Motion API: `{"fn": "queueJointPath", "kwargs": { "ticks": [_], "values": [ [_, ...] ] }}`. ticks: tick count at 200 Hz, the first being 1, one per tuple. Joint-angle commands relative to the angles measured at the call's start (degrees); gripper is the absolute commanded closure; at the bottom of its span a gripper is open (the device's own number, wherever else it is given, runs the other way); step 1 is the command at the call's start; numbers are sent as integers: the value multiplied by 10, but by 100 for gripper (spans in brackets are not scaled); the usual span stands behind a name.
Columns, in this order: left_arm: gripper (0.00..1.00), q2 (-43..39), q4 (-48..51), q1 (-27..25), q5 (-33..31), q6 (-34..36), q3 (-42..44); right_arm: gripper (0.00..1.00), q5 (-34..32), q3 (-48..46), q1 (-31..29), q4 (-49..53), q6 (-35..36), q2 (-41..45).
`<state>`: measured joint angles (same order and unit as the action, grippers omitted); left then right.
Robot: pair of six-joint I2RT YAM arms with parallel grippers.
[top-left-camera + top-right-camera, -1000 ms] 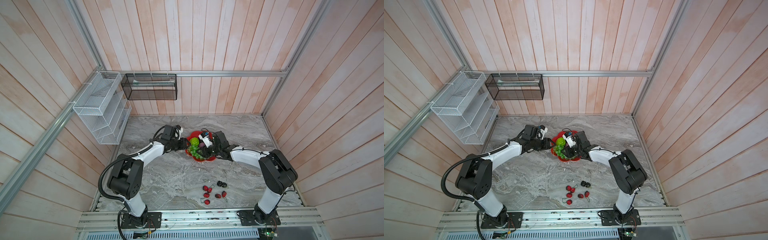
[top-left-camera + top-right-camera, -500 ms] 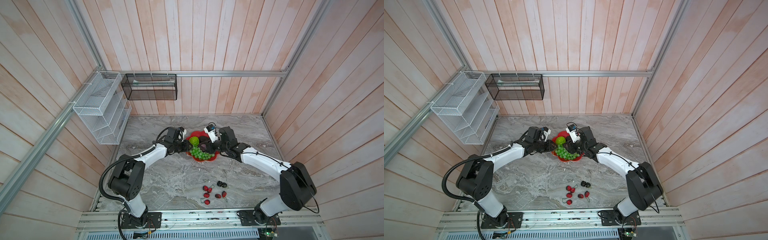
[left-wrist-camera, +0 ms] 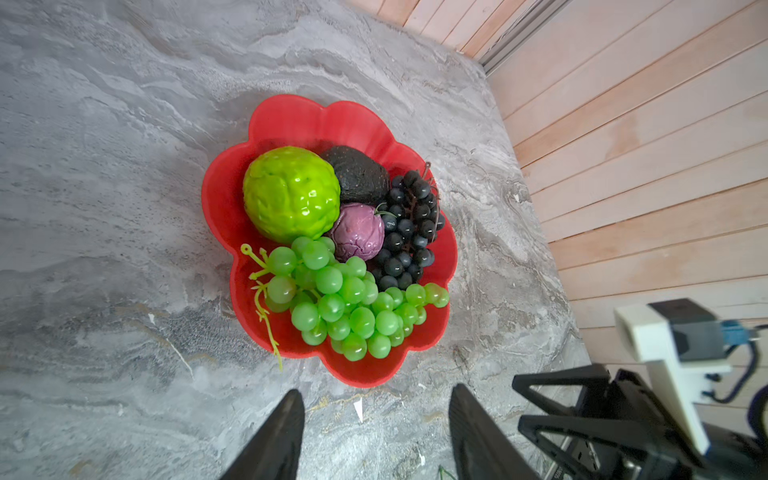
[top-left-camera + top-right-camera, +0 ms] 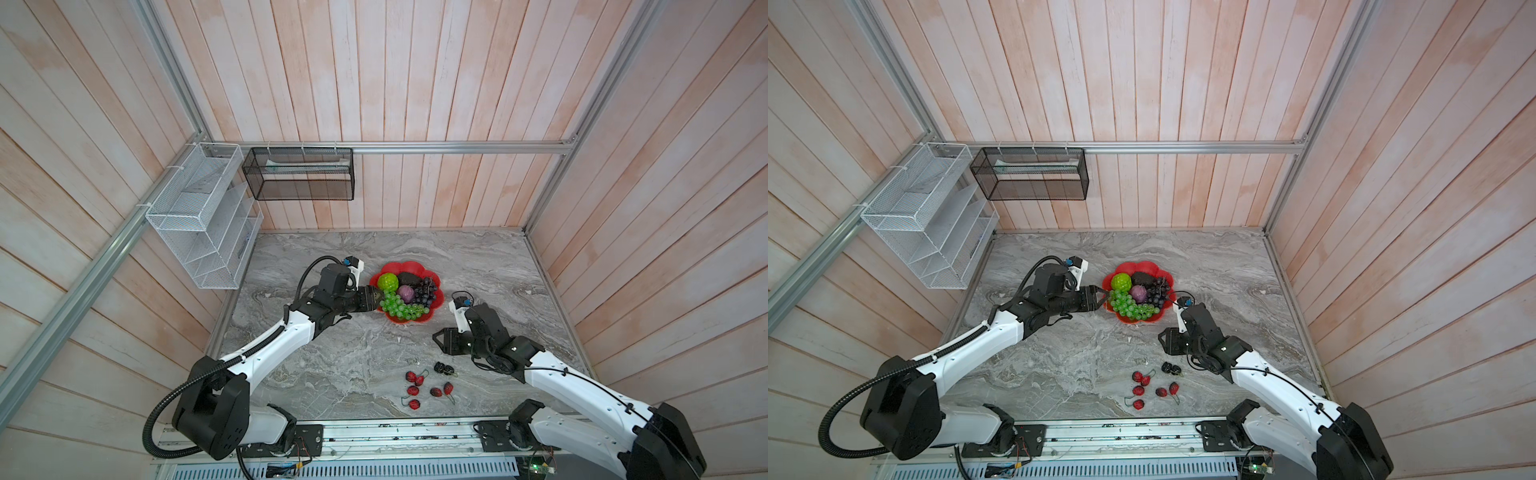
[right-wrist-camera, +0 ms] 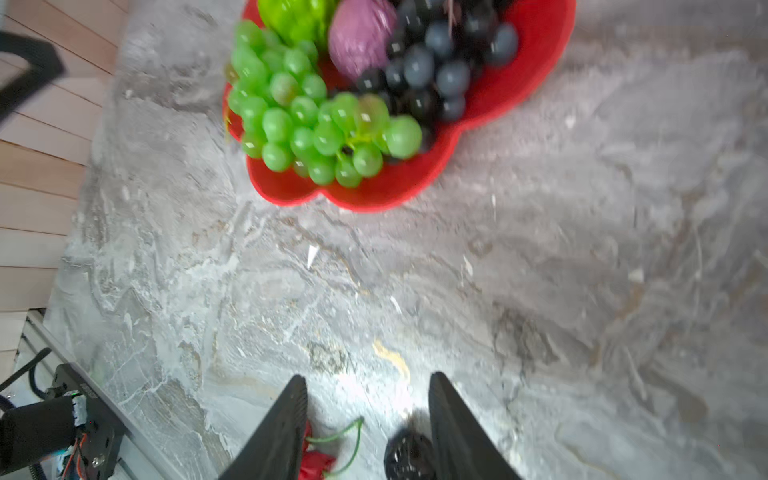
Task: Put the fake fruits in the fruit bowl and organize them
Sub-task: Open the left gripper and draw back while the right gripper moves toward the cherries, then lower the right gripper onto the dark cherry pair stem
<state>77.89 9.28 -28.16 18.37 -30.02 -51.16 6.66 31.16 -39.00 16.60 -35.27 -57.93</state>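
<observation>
A: What does the fruit bowl [image 3: 291, 120] hold?

B: Five pieces. The lime-green ball [image 3: 291, 193] and the avocado-like oval [image 3: 357, 172] sit in the half of the bowl away from the arms' bases. The purple ball [image 3: 359, 230] is at its middle and the dark grape bunch [image 3: 409, 224] lies along the side toward the right arm. The green grape bunch [image 3: 340, 303] lies across the half nearest the bases and reaches the rim.

A: And outside the bowl?

B: The red stemmed berries [image 4: 412, 377] and the black berries [image 4: 442, 368]. They lie loose on the desk [image 4: 332, 365], well apart from the bowl, toward the bases.

A: The grippers?

B: The left gripper [image 3: 376, 390] sits just beside the bowl's rim, by the green bunch's stem. Its jaws are apart with nothing between them. The right gripper [image 5: 368, 376] is off the bowl, over the desk between the bowl and the berries. Its jaws are apart and empty too, with a red berry and a black berry near its fingertips.

A: Which step is this?

B: I judge the big fruits are in and the small berries come next, likely for the right arm.

A: What does that call for?

B: Lowering over one berry and closing gently on its body rather than the thin stem. Then setting it into a gap in the crowded bowl without nudging the grapes over the rim.
</observation>
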Motion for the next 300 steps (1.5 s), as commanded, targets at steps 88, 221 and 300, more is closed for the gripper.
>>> {"fn": "queueJointPath", "kwargs": {
  "ticks": [88,221,300],
  "values": [
    [39,-35,-11,-16,-38,-30,69,44,-187,20,-162,235,-225,59],
    [39,-5,-19,-16,-24,-34,60,71,-164,-71,-157,157,-245,99],
    [39,19,5,-16,-23,-35,26,92,-114,-103,-107,106,-201,103]
  ]
}}
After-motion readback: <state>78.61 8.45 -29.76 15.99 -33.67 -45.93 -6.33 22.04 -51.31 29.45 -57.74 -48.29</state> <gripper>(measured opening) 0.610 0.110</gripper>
